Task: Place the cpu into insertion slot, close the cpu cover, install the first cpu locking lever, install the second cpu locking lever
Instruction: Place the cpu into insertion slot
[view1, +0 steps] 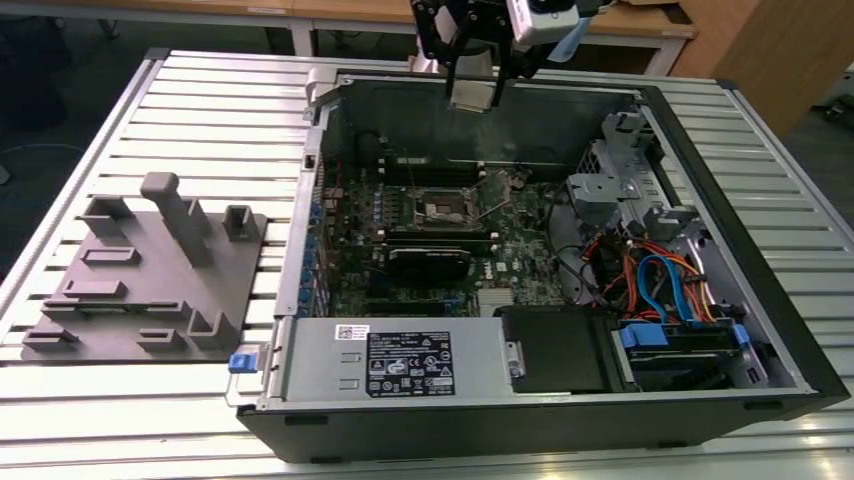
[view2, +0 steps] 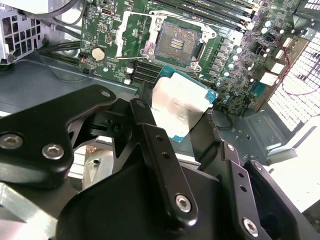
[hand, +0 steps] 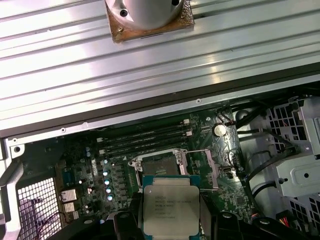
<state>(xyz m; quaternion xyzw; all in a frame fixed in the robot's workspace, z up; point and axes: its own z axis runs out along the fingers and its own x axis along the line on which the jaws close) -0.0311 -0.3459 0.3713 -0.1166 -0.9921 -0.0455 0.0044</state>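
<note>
My gripper (view1: 475, 88) hangs above the back of the open computer case, shut on the cpu (view1: 474, 96), a flat square chip with a silvery top. In both wrist views the cpu (view2: 180, 105) (hand: 170, 210) sits between the black fingers (view2: 150, 130), well above the board. The insertion slot (view1: 445, 208) (view2: 177, 44) (hand: 159, 164) is a dark square socket on the green motherboard, with nothing in it. The cpu cover (view2: 134, 35) (hand: 202, 167) is swung open beside the socket.
The case walls (view1: 667, 130) ring the motherboard. Long memory slots (hand: 145, 137) run beside the socket. A grey power supply (view1: 394, 360), drive cage (view1: 621, 190) and coloured cables (view1: 661, 280) fill the case's near and right parts. A grey fixture plate (view1: 147, 280) lies at the exterior view's left.
</note>
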